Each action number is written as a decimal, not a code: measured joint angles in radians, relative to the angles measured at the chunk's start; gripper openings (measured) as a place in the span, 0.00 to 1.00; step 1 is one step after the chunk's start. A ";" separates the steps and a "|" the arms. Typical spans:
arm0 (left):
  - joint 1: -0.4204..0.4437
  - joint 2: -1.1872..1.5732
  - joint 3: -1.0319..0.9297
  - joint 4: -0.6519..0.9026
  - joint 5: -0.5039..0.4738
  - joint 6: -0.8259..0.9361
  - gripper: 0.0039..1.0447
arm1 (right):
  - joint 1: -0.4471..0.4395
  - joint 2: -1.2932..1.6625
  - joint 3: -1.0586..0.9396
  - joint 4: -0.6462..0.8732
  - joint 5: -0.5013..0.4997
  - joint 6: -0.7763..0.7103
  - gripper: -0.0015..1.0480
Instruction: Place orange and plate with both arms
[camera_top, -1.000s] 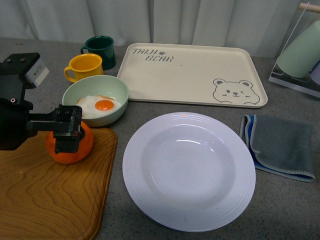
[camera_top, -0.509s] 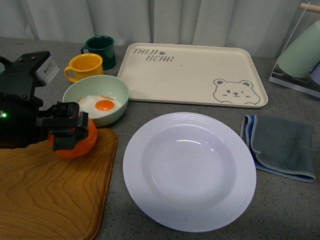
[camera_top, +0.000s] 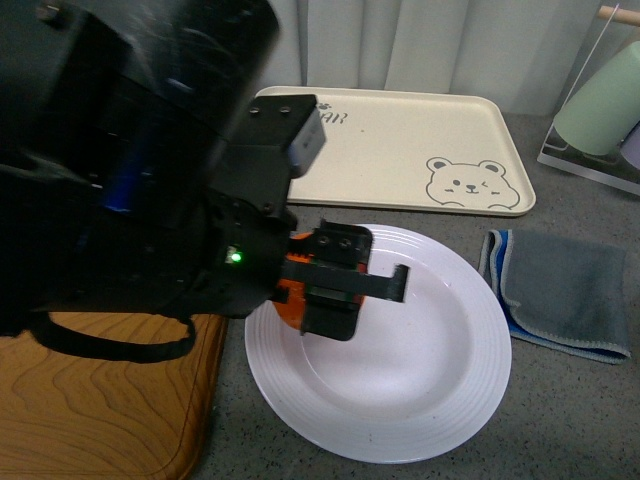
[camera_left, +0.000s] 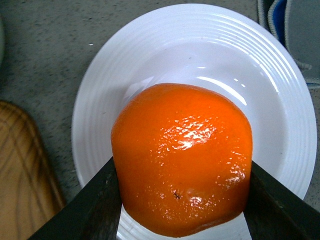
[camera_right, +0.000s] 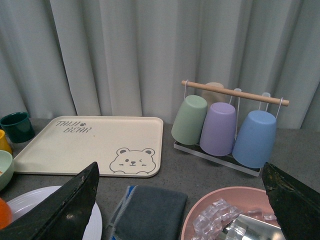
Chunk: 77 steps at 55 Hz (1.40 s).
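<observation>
Grey speckled worktop (camera_top: 560, 420) in front of me carries: large round white ridged-rim plate (camera_top: 450, 400) centre, cream rectangular bear tray (camera_top: 400, 150) behind it, folded grey-blue cloth (camera_top: 565, 290) right, wooden board (camera_top: 100, 420) left, wire cup rack (camera_right: 220, 155) far right, pink bowl of ice (camera_right: 200, 215) near the rack.

Orange (camera_left: 182, 160) pinched between the two black fingers (camera_left: 95, 210) of the left gripper (camera_left: 182, 197) — skin glossy, dimpled. White ridged plate (camera_left: 150, 55) lies beyond it on a grey speckled table (camera_left: 45, 45). Wooden board (camera_left: 22, 170) and blue-grey cloth (camera_left: 295, 30) flank the plate.
</observation>
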 joint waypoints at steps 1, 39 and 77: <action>-0.009 0.011 0.008 0.005 -0.001 -0.003 0.54 | 0.000 0.000 0.000 0.000 0.000 0.000 0.91; -0.059 0.202 0.140 0.005 -0.010 -0.024 0.75 | 0.000 0.000 0.000 0.000 0.000 0.000 0.91; 0.058 -0.051 -0.292 0.921 -0.528 0.189 0.61 | 0.000 0.000 0.000 0.000 0.000 0.000 0.91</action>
